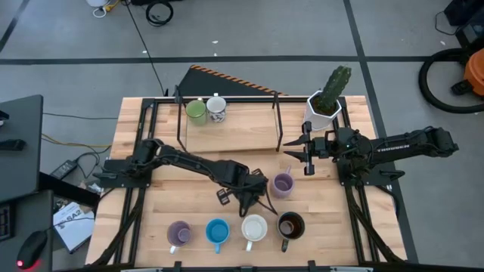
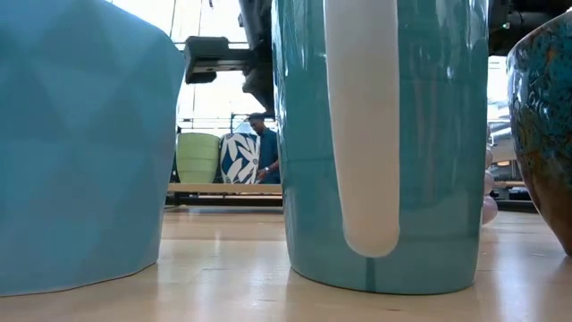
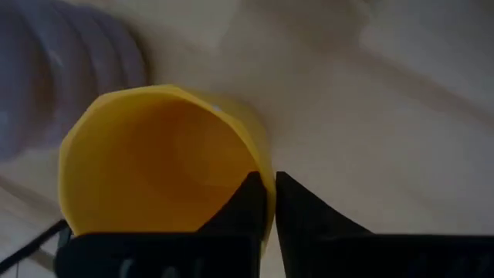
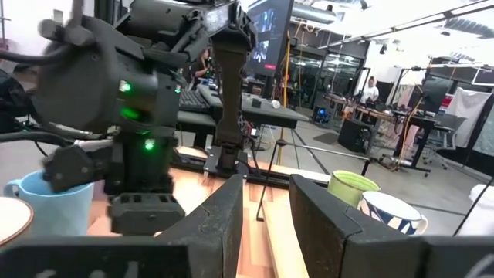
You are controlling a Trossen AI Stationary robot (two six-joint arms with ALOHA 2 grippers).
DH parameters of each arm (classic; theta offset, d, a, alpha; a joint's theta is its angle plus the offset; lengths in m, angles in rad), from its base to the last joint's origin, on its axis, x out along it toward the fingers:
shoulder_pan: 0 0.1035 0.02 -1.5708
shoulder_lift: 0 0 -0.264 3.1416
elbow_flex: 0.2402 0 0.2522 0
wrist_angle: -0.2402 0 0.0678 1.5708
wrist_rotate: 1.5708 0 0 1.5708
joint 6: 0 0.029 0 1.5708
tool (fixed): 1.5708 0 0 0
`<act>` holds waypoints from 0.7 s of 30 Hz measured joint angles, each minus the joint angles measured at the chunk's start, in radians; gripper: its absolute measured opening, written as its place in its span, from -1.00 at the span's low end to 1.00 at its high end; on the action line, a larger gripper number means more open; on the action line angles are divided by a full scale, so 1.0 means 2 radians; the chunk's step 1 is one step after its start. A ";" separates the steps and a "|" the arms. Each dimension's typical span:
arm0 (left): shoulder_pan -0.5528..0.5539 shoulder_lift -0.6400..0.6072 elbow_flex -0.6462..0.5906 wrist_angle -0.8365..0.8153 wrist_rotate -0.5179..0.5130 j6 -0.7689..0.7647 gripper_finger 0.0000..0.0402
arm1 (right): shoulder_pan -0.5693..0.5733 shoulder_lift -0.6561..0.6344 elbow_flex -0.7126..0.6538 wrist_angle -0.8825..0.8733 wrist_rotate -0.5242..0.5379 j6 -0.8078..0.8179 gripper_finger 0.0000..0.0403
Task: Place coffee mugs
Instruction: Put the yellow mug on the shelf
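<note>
My left gripper (image 1: 253, 193) (image 3: 270, 179) is over the middle of the table, shut on a yellow mug (image 3: 154, 162) that the gripper hides in the high view. A lilac mug (image 1: 283, 183) stands just right of it. A second lilac mug (image 1: 179, 234), a blue mug (image 1: 218, 231), a white mug (image 1: 254, 228) and a dark brown mug (image 1: 290, 225) stand in a row near the table's near edge. The green mug (image 1: 196, 111) and the grey-white mug (image 1: 216, 109) stand on the far shelf. My right gripper (image 1: 306, 155) (image 4: 266, 216) waits open by the cactus pot. My left gripper pinches the yellow mug's wall at the rim (image 3: 267, 202), one finger (image 3: 245, 202) inside the mug and one (image 3: 309, 220) outside. It comes from above, slanting. The mug's mouth faces the wrist camera. Whether its base is on the table does not show.
A white faceted pot with a cactus (image 1: 327, 102) stands at the far right corner. A black wire rack (image 1: 227, 98) frames the far shelf. Bare wood lies between the lilac mug and the shelf. In the low view the row of mugs (image 2: 375, 134) fills the foreground; a person (image 2: 265, 148) shows far behind.
</note>
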 joint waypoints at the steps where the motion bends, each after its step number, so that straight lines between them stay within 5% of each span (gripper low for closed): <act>1: 0.003 -0.003 0.000 -0.013 -0.006 0.008 -0.89 | 0.000 0.000 0.000 0.000 0.000 0.000 -0.43; 10: 0.035 -0.032 0.001 -0.069 -0.086 0.097 -0.89 | 0.000 0.000 0.000 -0.001 0.000 -0.002 -0.43; 21: 0.121 -0.070 0.002 -0.074 -0.051 0.081 -0.89 | 0.000 0.000 0.000 -0.001 0.000 -0.004 -0.43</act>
